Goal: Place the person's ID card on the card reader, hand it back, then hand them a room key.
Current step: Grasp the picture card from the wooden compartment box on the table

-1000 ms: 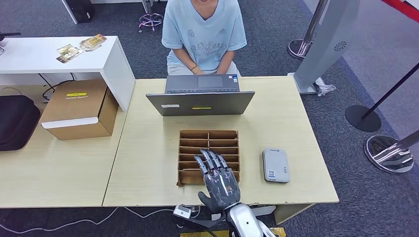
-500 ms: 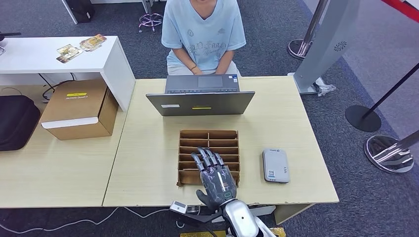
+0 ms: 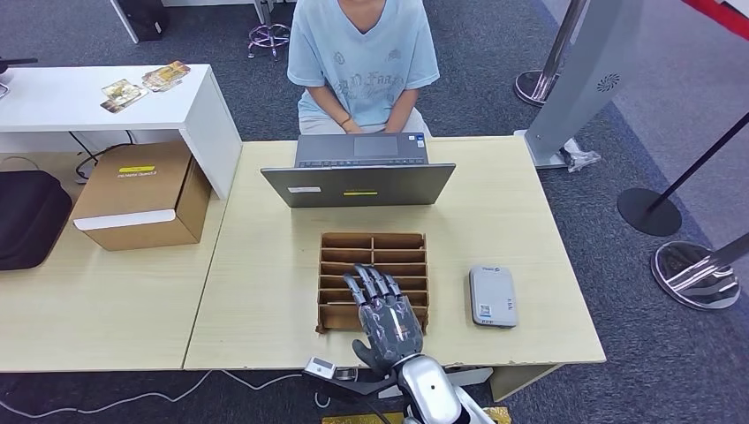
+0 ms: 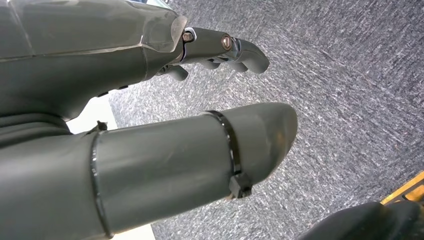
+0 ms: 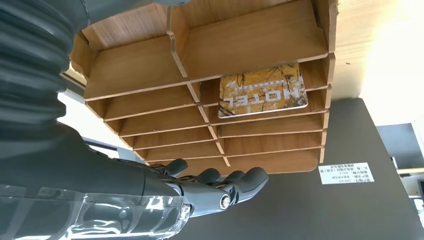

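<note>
One room key (image 5: 262, 96) is lying in a slot of the wooden rack (image 3: 350, 256) on the desk (image 3: 512, 203); we are hovering our right hand (image 3: 386, 314) over it, fingers (image 3: 371, 284) spread, holding nothing

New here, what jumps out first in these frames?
The robot's right hand hangs over the near rows of the wooden slotted rack at the table's middle, holding nothing. In the right wrist view, a yellow card printed HOTEL lies in one slot. A grey card reader sits right of the rack, and a person sits behind the laptop.

Hotel key card (image 5: 262, 96) lies in wooden rack (image 5: 240, 40).
</note>
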Controlling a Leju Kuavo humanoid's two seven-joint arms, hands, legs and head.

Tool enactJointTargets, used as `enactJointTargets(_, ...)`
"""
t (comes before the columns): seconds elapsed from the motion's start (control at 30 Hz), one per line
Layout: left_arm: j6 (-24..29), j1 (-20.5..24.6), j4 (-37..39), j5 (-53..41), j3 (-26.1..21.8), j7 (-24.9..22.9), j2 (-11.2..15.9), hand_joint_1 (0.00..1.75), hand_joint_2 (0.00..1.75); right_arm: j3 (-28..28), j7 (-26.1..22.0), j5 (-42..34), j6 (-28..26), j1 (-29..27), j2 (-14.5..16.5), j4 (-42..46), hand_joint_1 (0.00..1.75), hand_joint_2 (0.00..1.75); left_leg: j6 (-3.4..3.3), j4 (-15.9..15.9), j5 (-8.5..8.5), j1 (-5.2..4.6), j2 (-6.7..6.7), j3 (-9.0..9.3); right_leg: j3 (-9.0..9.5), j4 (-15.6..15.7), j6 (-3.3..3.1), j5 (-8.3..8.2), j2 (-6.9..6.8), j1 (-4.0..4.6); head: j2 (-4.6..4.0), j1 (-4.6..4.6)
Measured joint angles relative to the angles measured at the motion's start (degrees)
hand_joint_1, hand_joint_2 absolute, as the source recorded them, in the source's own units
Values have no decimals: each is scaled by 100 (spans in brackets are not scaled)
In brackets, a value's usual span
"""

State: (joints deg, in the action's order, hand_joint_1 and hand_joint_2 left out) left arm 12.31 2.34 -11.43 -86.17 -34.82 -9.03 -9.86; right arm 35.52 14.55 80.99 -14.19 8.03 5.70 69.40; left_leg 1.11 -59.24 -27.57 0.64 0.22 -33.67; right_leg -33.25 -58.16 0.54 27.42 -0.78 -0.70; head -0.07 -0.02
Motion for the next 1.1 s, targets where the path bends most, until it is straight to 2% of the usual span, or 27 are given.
enactJointTargets(1.1,-61,3,0,-117,56,-3,-9,0,0,-7,235,31,93,194,33,-132,0,175,0,0,0,0,0,0,0,0,0,0,0,0,0,0)
